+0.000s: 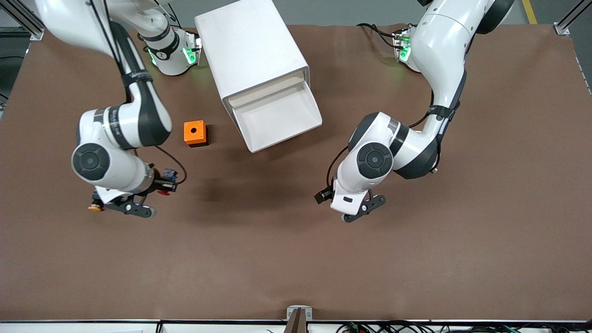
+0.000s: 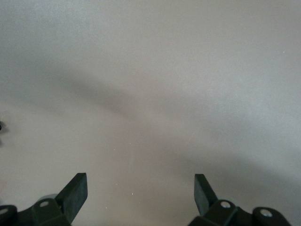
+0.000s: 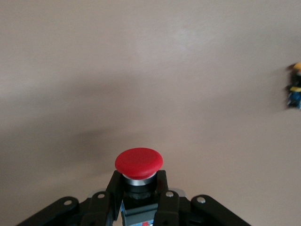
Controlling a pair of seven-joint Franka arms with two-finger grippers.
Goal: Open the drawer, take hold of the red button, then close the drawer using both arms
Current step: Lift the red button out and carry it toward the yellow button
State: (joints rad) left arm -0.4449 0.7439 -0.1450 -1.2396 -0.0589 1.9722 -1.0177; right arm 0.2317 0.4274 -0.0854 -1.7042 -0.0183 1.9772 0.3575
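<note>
Right tool (image 3: 139, 197) clamped on black body of button (image 3: 139, 163), over worktop (image 1: 296, 259) toward right arm's end; left tool (image 2: 141, 193) spread wide, empty, waiting; drawer (image 1: 277, 118) open; button judged light, rigid, best held by body.

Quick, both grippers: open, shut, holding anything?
Left gripper: open, empty, over bare table.
Right gripper: shut on the red-capped button, over the table.

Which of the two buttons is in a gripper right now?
The red-capped button, clamped in the right gripper. The orange-capped one lies on the table beside it.
</note>
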